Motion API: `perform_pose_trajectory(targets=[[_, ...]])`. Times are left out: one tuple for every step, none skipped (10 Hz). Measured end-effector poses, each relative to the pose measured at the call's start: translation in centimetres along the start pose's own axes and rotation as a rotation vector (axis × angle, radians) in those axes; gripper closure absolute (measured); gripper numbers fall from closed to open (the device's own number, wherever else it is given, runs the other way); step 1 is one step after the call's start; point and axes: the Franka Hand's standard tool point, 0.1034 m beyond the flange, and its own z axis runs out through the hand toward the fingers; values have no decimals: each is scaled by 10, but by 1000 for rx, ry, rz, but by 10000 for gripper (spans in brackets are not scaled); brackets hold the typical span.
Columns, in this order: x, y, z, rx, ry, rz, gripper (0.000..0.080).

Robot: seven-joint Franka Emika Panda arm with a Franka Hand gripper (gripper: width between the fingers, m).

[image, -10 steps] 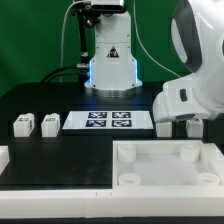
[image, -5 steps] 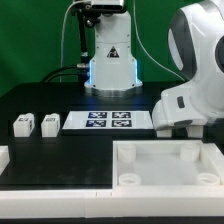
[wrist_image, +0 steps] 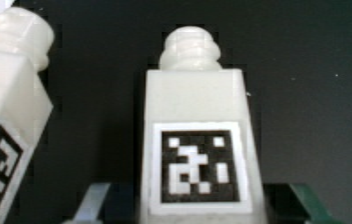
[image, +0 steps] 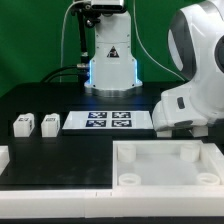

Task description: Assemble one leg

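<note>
1. One small white chunky plastic leg (wrist_image: 199,130), with a black-and-white square marker on its face, sits between the fingers of the hand (wrist_image: 203,206). The black table (wrist_image: 288,60) shows behind it, and its knobbed end points away from the wrist camera.
2. Both dark fingers (wrist_image: 116,205) stand at its sides with a gap still showing, not yet closed upon it.
3. A second white marked leg (wrist_image: 16,110) is just beside it, not touching.
4. In the exterior view the white robot arm (image: 190,90) stoops at the right, behind the big white tray-like part (image: 165,150).
5. The marker board (image: 107,121) and two more small white legs (image: 22,125) lie toward that view's left.
</note>
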Motion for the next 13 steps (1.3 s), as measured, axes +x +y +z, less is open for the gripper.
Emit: perform_pose_trajectory(targets=[[0,0,0,0,0,0,510],[0,0,0,0,0,0,510],[0,0,0,0,0,0,510],[0,0,0,0,0,0,510],[0,0,-3,-2,-1,-9,510],[-2,1,-21,-4,3,-41,509],[-7,5,-45,-4,15,-79,509],[-14,10,-71,-3,48,-102,509],[-23,15,-88,-1,44,-116,509],[-21,22,-110,4,109,-124,509],[-24,30,-137,0,237,-120,509],[-35,36,-158,-15,350,-105,509],[-36,37,-173,-21,410,-103,509]])
